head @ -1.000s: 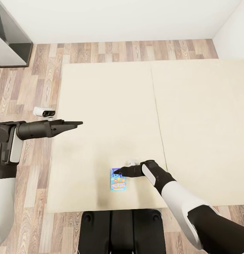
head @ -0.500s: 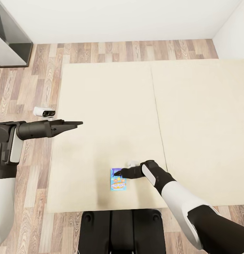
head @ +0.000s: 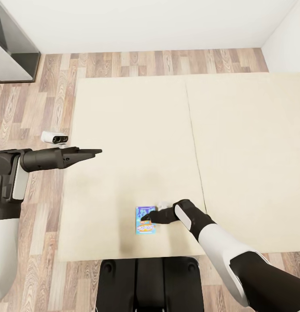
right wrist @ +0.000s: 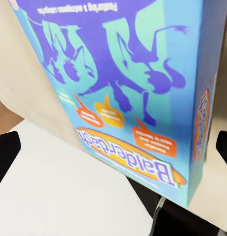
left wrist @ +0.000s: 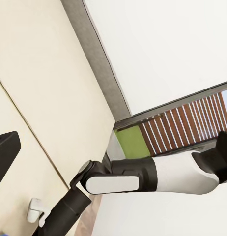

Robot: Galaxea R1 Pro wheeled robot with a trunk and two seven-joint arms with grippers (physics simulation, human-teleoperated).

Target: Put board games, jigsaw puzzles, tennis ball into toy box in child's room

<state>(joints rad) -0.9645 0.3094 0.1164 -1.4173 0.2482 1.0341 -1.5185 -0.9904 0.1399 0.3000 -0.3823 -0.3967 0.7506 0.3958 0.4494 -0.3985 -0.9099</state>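
**Nearly on the box: blue Balderdash game about to be gripped at the bed's near edge**

Plainly, the main risk lies in how the small blue board game (head: 145, 220) is placed. It lies flat on the cream bed (head: 137, 130), close to the near edge and just left of the centre seam. A flat box on a soft mattress offers little edge to catch; if the right gripper (head: 146, 215) is closed on too thin a margin, the box could be pinched at one corner only and pivot or slip out on the lift. A push instead of a pinch could slide it towards the near edge and onto the wood-plank floor (head: 54, 86). The mattress may also give under downward pressure, so the fingers could be buried rather than set under the box side.

In the right wrist view the printed lid (right wrist: 128, 93), with the word "Balderdash" legible, is seen very close, and a dark fingertip (right wrist: 5, 157) is seen at each side of the frame, well apart. The jaws are therefore judged to be spread wide, straddling the box without yet holding it; whether a fingertip touches the lid cannot be told from the head view.

The left gripper (head: 91, 152) is held out over the bed's left edge, well away from the game. Its fingers are spread wide apart, and nothing is held.
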